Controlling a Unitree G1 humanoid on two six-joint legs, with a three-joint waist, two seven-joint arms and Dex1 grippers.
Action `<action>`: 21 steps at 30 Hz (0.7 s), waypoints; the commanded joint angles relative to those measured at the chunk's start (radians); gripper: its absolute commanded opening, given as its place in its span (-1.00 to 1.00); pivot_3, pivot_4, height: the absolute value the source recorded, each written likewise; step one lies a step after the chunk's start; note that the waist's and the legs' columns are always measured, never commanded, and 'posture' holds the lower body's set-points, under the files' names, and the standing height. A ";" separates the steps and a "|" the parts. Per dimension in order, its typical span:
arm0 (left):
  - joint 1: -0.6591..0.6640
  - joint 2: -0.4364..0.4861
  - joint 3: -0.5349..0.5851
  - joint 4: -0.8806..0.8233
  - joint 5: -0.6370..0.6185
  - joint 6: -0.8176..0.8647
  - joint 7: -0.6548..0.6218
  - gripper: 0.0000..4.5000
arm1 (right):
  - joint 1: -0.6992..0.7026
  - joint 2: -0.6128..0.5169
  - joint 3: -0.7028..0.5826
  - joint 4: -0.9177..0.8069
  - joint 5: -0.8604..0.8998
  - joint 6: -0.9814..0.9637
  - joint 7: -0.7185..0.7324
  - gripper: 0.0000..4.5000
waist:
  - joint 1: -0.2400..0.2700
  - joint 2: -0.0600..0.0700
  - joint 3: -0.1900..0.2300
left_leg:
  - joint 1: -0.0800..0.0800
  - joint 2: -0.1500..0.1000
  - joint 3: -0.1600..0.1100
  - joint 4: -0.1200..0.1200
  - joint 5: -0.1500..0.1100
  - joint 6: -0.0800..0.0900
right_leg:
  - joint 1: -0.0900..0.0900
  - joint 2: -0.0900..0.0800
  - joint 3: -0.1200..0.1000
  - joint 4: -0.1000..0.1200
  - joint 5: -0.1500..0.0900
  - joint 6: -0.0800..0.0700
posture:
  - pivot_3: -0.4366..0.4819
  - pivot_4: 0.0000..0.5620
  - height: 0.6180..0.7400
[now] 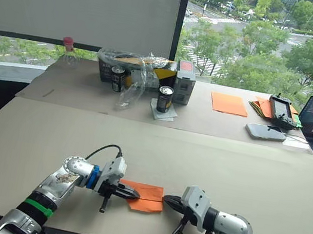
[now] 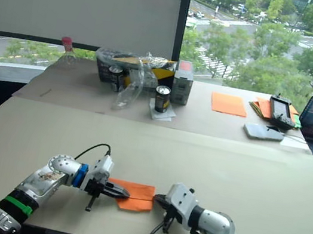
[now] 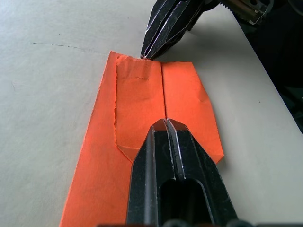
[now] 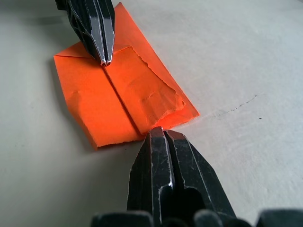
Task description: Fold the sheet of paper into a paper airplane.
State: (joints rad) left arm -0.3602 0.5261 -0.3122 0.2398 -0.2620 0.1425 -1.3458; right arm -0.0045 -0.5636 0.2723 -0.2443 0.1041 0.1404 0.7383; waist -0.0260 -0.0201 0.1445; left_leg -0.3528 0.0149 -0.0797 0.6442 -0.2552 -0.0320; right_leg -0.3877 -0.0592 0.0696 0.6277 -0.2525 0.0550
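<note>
Head stereo overview; close wrist views.

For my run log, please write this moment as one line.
stage: mid-fold | sheet of paper: folded, flat on table | left gripper: shut, tip on paper | right gripper: shut, at opposite edge

Both arms were silver metal with rounded joint housings. Left arm (image 1: 53,187) had a green band near the forearm, blue ring at the wrist, looped black cable. Right arm (image 1: 228,226) trailed a black cable underneath. Fingers (image 3: 175,179) black, ridged, tapered; probably plastic.
</note>
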 commanded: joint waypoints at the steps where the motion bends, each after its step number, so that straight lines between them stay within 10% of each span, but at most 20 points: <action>1: 0.021 -0.002 -0.038 0.071 0.064 0.011 0.018 -1.00 | -0.047 0.022 -0.036 -0.021 0.036 -0.010 0.011 -0.98 | 0.002 0.000 0.000 | 0.000 0.000 0.000 0.000 0.000 0.000 | 0.000 0.000 0.000 0.000 0.000 0.000 | -0.05 -0.47 0.84; 21: 0.135 0.043 0.135 -0.063 -0.029 0.131 0.129 -1.00 | -0.159 0.092 0.126 0.168 -0.101 0.036 0.044 -0.98 | -0.014 0.001 0.001 | 0.000 0.001 0.000 -0.001 0.000 0.000 | -0.001 0.001 0.000 0.001 0.000 -0.001 | -0.05 -0.47 0.84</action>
State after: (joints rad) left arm -0.2557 0.5356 -0.2178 0.1427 -0.3016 0.2109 -1.2645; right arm -0.1847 -0.4634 0.3810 -0.1212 0.0224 0.1412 0.7740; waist -0.0400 -0.0190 0.1457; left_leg -0.3526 0.0166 -0.0803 0.6433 -0.2552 -0.0320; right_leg -0.3888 -0.0580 0.0696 0.6289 -0.2529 0.0540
